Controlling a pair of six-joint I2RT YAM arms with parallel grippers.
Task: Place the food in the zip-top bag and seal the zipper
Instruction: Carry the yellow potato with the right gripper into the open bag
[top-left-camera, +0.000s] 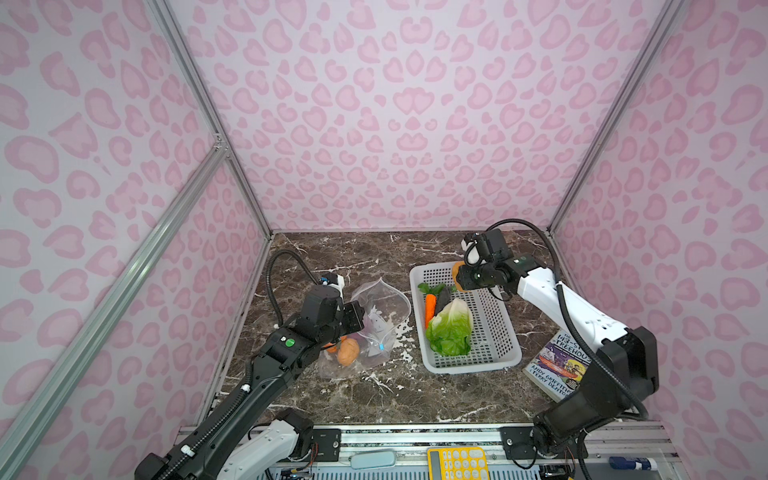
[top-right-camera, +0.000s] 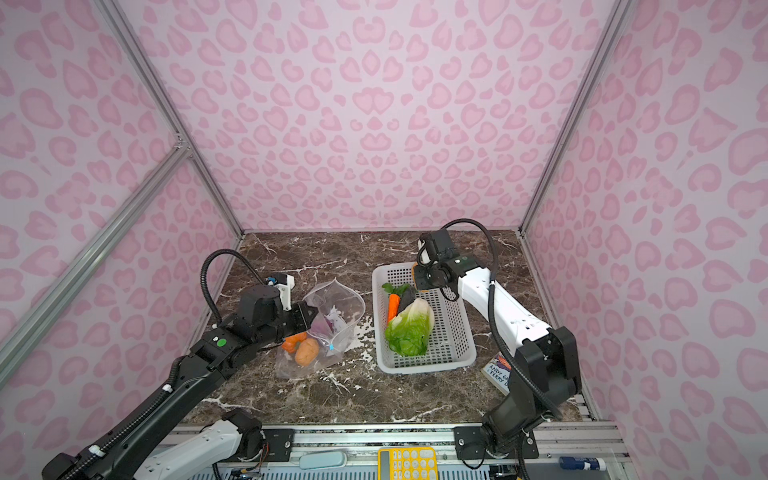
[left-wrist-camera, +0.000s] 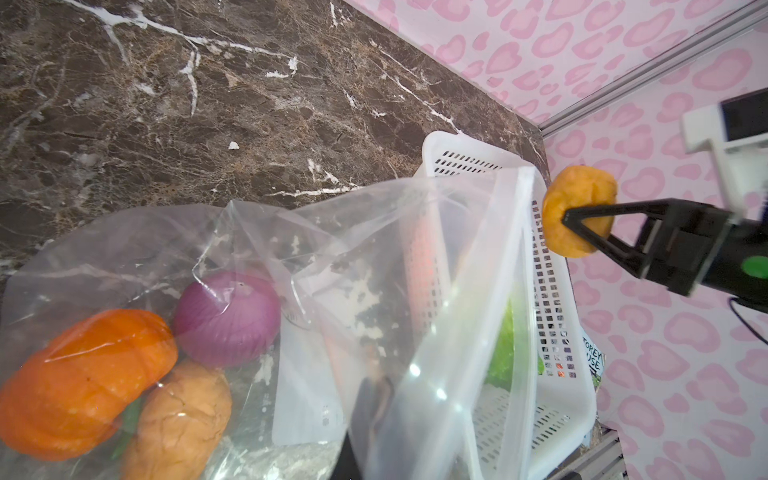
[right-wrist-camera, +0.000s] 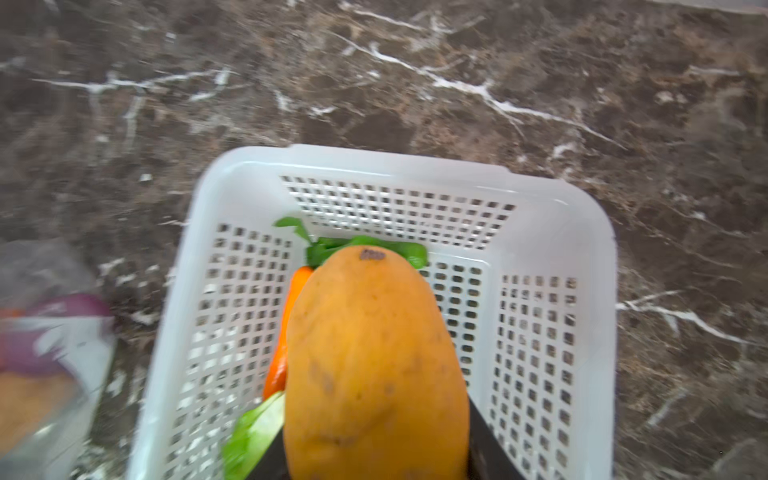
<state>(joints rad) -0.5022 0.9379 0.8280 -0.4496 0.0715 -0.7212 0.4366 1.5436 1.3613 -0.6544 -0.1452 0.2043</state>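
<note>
Gripping an orange-yellow fruit (right-wrist-camera: 374, 365) between its jaws, the right gripper (top-left-camera: 461, 278) hangs over the 12 o'clock end of the white basket (top-left-camera: 498, 324). Inside the basket lie the carrot (top-left-camera: 429, 309) and, at its 5 o'clock, the cabbage (top-left-camera: 451, 328). At 9 o'clock from the basket, the left gripper (top-left-camera: 356, 318) is closed on the raised mouth edge of the zip-top bag (top-left-camera: 384, 305). The bag's mouth is open, and inside are the pumpkin (left-wrist-camera: 83, 382), the onion (left-wrist-camera: 226, 318) and a potato (left-wrist-camera: 178, 419).

White basket (top-left-camera: 494, 328) holds cabbage (top-left-camera: 451, 330) and carrot (top-left-camera: 429, 309); at its 12 o'clock end the right gripper (top-left-camera: 461, 279) clasps an orange-yellow fruit; zip-top bag (top-left-camera: 382, 307) at 9 o'clock.
</note>
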